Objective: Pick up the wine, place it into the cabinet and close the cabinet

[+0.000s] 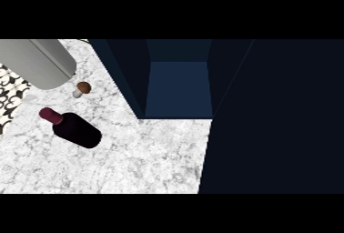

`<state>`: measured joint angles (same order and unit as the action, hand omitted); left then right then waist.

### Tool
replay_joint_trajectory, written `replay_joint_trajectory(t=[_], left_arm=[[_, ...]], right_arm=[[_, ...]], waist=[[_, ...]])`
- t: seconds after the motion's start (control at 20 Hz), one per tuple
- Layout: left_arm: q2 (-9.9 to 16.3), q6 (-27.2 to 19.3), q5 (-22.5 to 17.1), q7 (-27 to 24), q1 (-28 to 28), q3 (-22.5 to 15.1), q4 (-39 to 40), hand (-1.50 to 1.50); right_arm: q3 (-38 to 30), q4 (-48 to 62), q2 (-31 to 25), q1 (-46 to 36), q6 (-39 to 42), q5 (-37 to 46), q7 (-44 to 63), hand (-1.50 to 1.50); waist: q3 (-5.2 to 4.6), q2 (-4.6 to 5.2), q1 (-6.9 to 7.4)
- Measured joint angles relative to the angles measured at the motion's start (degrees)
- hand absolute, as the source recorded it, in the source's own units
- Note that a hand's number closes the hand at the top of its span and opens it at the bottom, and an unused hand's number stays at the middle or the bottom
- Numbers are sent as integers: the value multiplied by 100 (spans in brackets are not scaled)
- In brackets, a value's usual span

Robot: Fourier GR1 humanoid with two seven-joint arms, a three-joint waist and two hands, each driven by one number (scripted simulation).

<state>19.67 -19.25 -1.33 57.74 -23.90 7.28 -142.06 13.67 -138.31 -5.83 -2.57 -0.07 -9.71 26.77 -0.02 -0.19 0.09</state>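
From my head view neither the left hand nor the right hand shows, so I cannot tell whether their fingers are apart, together or closed on anything, and I have no hand to place things against; I give places by the objects' own neighbours instead. The wine bottle (73,127) is on the white marbled counter (134,164), in its left part, untouched by anything. Its body looks almost black, and its dark red capped neck points to the upper left of my view; seen from this steep an angle, I cannot say whether it stands upright or lies tilted. Just beyond the neck, apart from it, sits a small mushroom (80,88) with a brown cap and a pale stem. Past the mushroom, at the top left corner, a large grey rounded cylinder (37,61) comes into view; I cannot tell what it is. A strip of black-and-white patterned floor (10,98) shows at the left edge, beside the counter. The cabinet (178,88) is to the right of the bottle and well apart from it, with dark navy walls around a lighter blue inner face, so it stands open. A wide dark panel (275,118) fills the right side of my view and reaches down along the counter's right edge.
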Motion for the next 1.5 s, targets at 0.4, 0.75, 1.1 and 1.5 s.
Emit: replay_joint_trajectory(t=[0.4,0.75,1.1,1.5], left_arm=[[-283,383,-342,-645,618,48,206,-150],[-608,759,-508,-1445,1119,-29,738,-150],[-1014,921,-176,-2693,1646,-157,1752,-150],[-1132,1064,-159,-4067,2045,325,2903,-150]], right_arm=[[-231,-136,-42,344,119,129,-199,-150],[-686,-109,-87,491,368,77,-398,-150],[-994,-29,-97,676,675,-17,-646,-150],[-1249,-22,-111,947,1049,-181,-809,-150]], waist=[[0,10,-27],[2,16,-32],[1,21,-50],[0,17,-53]])
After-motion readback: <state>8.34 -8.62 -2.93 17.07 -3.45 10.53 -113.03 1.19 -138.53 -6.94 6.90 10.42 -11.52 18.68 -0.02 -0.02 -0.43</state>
